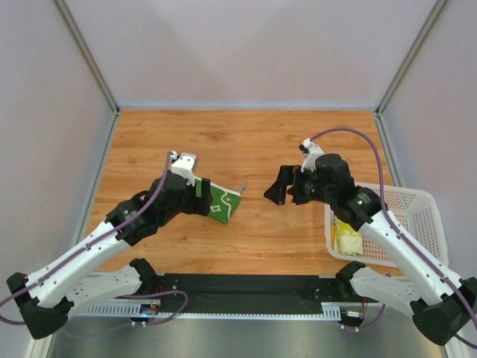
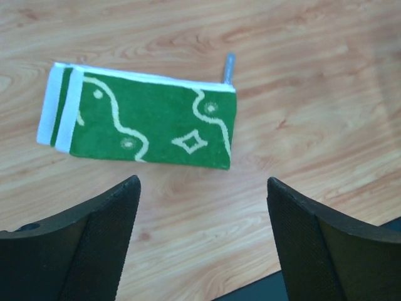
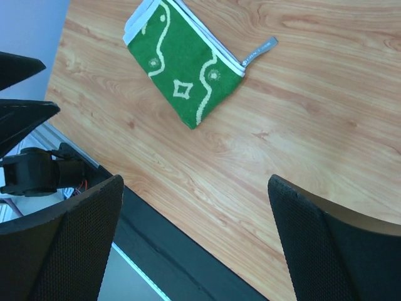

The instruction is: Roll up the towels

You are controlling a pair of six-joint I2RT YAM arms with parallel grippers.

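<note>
**Hovering Open by the Green Towel**

Folded into a flat strip on the table (image 1: pixel 253 142): green towel (image 2: pixel 141 122), with a grey tab (image 2: pixel 229 68) poking from one corner. Lying just beyond left claw (image 2: pixel 200 188), in line with the gap between its fingers and touching neither. Spread wide there, holding nothing. Same for right claw (image 3: pixel 194 188): parted wide, empty, held off to the right of that towel with fingertips aimed toward it. Tucked in basket (image 1: pixel 428 216) at the table's right side, behind the right claw: yellow towel (image 1: pixel 347 240), bunched up, apart from both claws.
</note>
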